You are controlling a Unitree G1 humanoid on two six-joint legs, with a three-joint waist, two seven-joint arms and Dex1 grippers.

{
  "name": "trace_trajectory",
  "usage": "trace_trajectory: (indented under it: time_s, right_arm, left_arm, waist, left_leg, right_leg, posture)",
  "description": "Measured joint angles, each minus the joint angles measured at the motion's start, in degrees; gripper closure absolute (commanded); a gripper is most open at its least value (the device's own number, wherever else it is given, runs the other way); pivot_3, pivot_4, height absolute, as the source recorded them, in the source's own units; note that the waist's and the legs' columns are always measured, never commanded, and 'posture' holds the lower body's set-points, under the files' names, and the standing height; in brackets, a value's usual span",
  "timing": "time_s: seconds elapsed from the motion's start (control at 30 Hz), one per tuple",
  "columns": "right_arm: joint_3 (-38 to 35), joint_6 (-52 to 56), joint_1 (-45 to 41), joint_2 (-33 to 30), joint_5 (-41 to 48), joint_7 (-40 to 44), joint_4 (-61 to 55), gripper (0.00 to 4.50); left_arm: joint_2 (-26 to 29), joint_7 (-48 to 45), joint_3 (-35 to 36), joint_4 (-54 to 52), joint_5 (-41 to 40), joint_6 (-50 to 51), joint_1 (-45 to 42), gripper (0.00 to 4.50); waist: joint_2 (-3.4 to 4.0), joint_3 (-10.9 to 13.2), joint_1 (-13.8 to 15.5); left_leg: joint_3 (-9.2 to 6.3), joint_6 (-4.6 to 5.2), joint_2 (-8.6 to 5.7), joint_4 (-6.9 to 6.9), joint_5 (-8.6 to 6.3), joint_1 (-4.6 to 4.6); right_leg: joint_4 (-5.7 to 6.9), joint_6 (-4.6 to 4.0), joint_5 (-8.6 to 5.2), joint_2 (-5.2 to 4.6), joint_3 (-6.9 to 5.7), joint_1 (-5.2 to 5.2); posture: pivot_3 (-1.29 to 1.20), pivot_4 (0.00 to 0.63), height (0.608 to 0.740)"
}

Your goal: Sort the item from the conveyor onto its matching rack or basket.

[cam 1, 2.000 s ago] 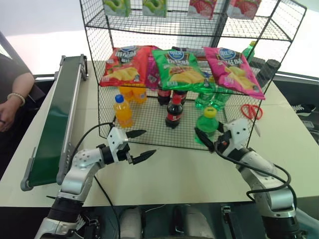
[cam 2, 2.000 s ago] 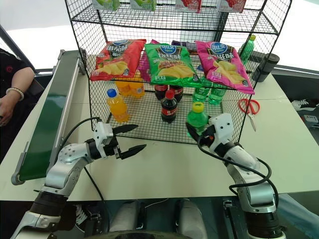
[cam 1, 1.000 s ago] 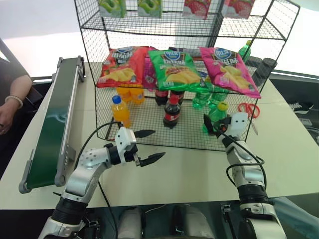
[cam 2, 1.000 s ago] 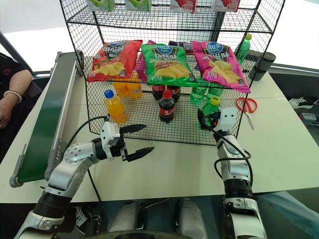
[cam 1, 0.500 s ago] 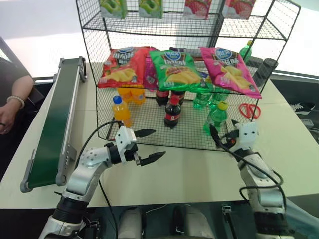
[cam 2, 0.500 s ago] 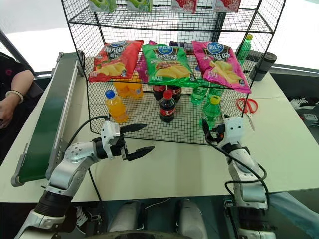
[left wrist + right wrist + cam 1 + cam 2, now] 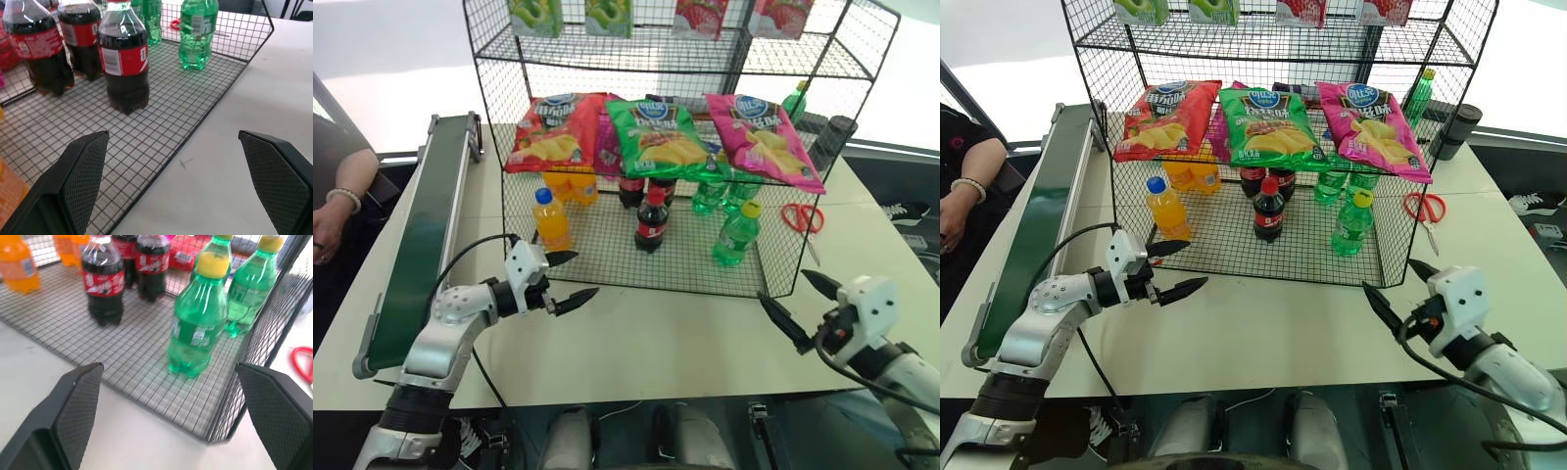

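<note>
Green soda bottle (image 7: 736, 235) stands upright on the bottom tier of the wire rack (image 7: 607, 257) — right side, near the front edge. Left gripper (image 7: 570, 278) and right gripper (image 7: 803, 305) hover over the worktop (image 7: 675, 333), jaws released — both empty.

No legible text on chip bags (image 7: 658, 135) or bottle labels (image 7: 120, 56).

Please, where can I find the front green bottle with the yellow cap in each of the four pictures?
Left eye view: green bottle on rack floor, right front.
Right eye view, same spot.
Left wrist view, behind the cola bottle.
Right wrist view, nearest.
Shared landmark: cola bottle.
</note>
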Motion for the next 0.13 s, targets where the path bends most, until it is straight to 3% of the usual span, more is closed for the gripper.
trace_trajectory:
  time_s: [0.13]
  right_arm:
    - [-1.5, 0.6, 0.7, -0.2, 0.2, 0.3, -0.2, 0.01]
  left_arm:
    - [0.5, -0.1, 0.3, 0.0, 0.0, 0.1, 1.1, 0.0]
  waist:
    - [0.0, 0.0, 0.0]
  left_leg:
    - [0.0, 0.0, 0.01, 0.01, 0.0, -0.01]
  right_leg:
    - [0.0, 0.0, 0.0, 0.0, 0.01, -0.01]
  posture:
    - [0.0, 0.15, 0.735]
